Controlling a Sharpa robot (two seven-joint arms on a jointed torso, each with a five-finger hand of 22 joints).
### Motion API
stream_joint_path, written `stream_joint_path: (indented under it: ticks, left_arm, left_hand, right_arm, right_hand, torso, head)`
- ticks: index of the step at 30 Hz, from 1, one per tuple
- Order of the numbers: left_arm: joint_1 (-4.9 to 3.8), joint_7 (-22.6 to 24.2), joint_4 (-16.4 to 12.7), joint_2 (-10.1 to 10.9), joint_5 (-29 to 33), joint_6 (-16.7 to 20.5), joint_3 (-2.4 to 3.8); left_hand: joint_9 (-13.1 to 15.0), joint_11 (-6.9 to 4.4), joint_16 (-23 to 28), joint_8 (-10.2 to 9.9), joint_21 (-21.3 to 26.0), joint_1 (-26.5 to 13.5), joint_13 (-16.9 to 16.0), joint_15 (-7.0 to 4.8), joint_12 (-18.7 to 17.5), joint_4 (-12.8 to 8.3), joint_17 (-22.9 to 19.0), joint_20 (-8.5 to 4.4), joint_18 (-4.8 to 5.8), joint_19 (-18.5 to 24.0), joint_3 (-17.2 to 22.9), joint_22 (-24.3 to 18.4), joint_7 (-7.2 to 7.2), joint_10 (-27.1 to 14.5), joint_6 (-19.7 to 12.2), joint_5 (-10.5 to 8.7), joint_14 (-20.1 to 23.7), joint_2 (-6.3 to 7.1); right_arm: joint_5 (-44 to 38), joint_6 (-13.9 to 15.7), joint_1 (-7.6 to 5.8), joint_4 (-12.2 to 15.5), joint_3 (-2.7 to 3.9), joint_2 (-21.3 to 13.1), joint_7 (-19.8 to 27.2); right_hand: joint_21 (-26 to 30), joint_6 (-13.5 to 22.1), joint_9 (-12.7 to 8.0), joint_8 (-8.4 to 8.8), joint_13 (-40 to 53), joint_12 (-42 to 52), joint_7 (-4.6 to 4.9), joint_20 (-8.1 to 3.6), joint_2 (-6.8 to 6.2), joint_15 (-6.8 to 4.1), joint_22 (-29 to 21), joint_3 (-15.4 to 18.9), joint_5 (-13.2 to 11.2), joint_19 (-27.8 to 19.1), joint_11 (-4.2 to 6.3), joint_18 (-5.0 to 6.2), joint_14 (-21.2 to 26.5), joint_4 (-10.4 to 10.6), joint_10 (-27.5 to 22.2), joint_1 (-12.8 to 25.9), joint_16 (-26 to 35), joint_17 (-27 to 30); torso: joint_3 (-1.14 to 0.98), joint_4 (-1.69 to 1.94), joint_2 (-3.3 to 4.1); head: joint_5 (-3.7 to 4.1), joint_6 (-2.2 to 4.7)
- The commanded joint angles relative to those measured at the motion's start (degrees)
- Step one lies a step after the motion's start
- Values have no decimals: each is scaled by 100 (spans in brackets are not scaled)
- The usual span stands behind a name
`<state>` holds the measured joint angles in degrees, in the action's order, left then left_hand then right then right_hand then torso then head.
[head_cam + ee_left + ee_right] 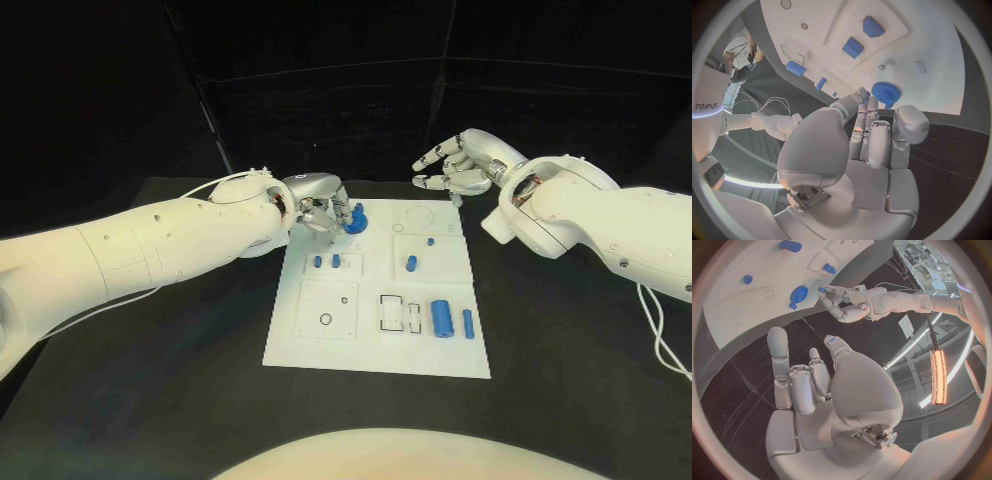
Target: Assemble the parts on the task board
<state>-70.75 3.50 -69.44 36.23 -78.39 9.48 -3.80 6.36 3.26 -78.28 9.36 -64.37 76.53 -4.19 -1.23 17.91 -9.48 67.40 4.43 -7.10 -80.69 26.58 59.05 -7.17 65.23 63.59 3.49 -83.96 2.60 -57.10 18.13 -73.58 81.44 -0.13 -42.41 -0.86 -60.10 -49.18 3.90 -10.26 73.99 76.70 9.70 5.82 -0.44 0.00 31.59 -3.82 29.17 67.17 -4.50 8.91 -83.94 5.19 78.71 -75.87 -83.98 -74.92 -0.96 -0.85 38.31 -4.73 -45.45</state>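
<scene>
Looking down from my head, my left hand pinches a small blue piece beside the blue gear at the task board's far left corner, while my right hand hovers past the far edge, fingers loosely apart, holding nothing. From my left wrist, fingertips hold the small blue piece near the gear. From my right wrist, my spread fingers hang over black table.

The counter is black and plain. Directly on it lies the task board, a white plate near the middle, with its long sides running away from the robot. The board lies flat, and dark counter surface shows around all its edges. A thin white cable hangs over the counter at the right side.
</scene>
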Motion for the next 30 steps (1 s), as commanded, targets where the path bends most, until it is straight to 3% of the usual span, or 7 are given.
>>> stream_joint_path:
  ticks: [1,7,13,30]
  left_arm:
    - [-5,-143,-28,80,32,-199,2]
    - [20,-204,-39,200,35,-238,-4]
    - [63,-230,-33,265,47,-321,-7]
    - [137,-238,99,173,187,-487,-9]
  left_hand:
    - [-4,6,-25,-26,-14,-70,1,-18,-30,3,-4,-6,74,-30,19,5,-7,48,30,-19,-199,3]
    - [-7,4,-18,-38,-20,-97,1,-20,-53,8,-25,-6,74,-30,19,14,-3,64,37,-19,-195,20]
    - [-8,2,-18,-40,-30,-106,1,-20,-60,11,-26,-6,77,-32,19,27,0,70,41,-19,-195,23]
    - [-9,-1,-12,-43,-16,-116,0,-21,-68,15,-39,-6,73,-25,20,11,3,78,46,-20,-192,24]
  right_arm:
    - [-10,-23,-11,-3,2,-1,24]
    - [-10,-23,-11,4,2,-9,21]
    - [-10,-20,-11,6,2,-13,18]
    - [-10,-6,-10,-6,2,7,26]
  right_hand:
    - [26,22,-5,-14,5,-5,-3,-14,20,-22,5,-22,28,8,11,68,-348,-7,-17,-33,15,-301]
    - [26,22,-5,-14,5,-5,-3,-14,20,-22,5,-22,28,8,11,68,-348,-7,-17,-33,15,-301]
    - [26,22,-5,-14,5,-5,-3,-14,20,-22,5,-22,28,8,11,68,-348,-7,-17,-33,15,-301]
    - [26,22,-5,-14,5,-5,-3,-14,20,-22,5,-22,28,8,11,68,-348,-7,-17,-33,15,-301]
  torso:
    - [-2,2,0]
    - [2,-20,3]
    - [-1,-18,2]
    - [2,-18,4]
  head:
    - [-23,2]
    - [-29,5]
    - [-39,15]
    - [-44,-3]
